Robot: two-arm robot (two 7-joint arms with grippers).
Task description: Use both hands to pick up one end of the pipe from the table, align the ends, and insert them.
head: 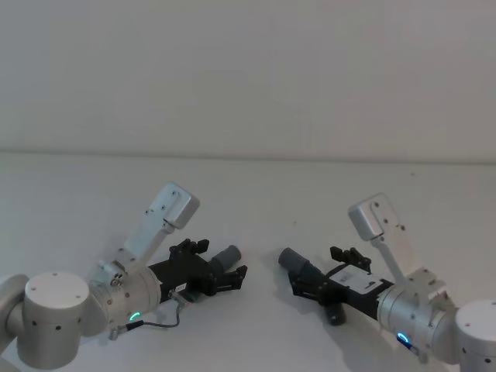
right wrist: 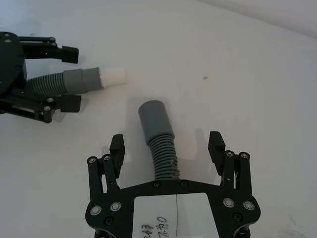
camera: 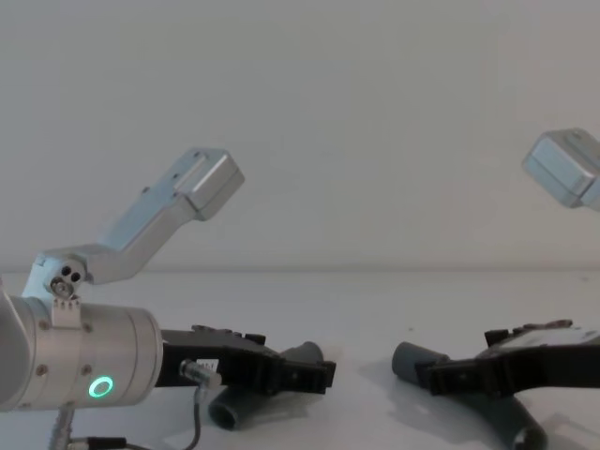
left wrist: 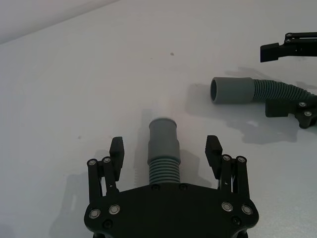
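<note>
The narrower hose piece [right wrist: 74,81] and the wider hose piece [left wrist: 247,90] lie on the table [head: 256,194], cuffs facing across a gap, axes angled. I note the left gripper [left wrist: 164,145] and right gripper [right wrist: 167,143] each straddle one lengthwise, fingers spread, holding nothing.
</note>
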